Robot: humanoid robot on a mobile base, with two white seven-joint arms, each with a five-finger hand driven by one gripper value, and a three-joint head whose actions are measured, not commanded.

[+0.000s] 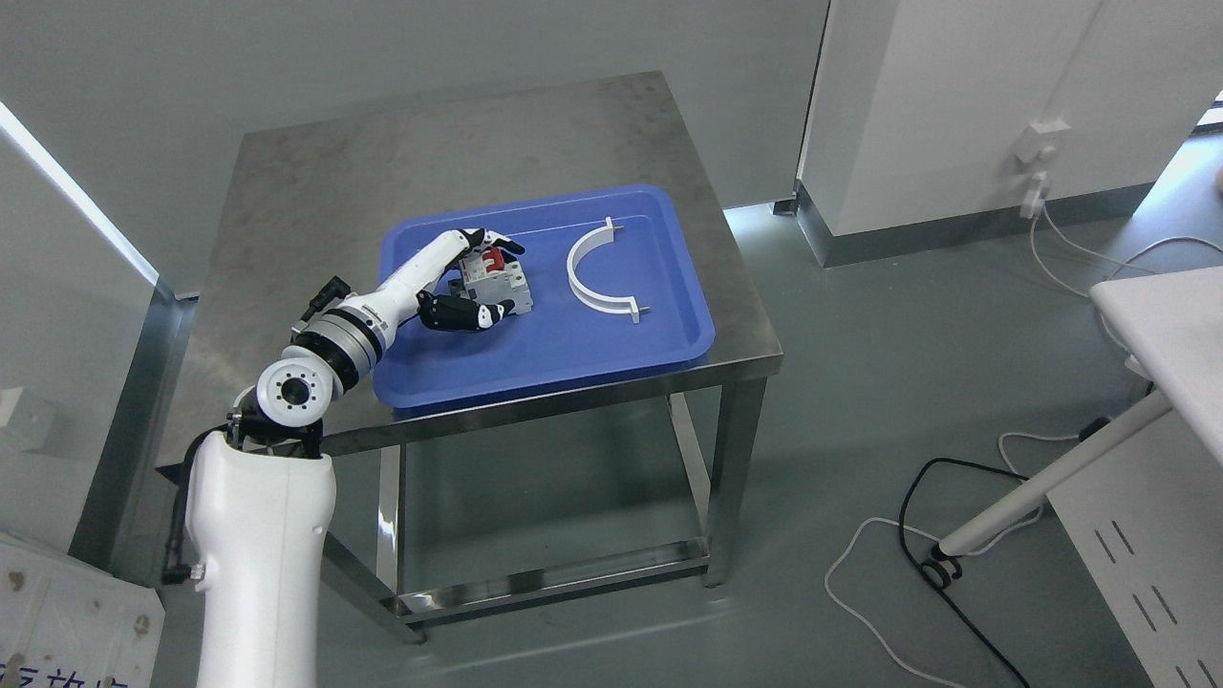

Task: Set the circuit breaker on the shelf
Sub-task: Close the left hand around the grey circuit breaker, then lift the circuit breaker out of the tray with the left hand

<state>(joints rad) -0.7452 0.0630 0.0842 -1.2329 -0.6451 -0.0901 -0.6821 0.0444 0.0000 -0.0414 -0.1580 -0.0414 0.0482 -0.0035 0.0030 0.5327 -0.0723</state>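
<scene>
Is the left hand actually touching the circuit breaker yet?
Touching. The head view shows the left hand wrapped around the circuit breaker in the blue tray: fingers over its top edge, thumb against its near side, no gap visible.

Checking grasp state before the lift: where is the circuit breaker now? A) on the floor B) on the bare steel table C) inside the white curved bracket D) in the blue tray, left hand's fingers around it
D: the circuit breaker sits in the blue tray, with the left hand wrapped around it; the white curved bracket lies apart to its right.
</scene>
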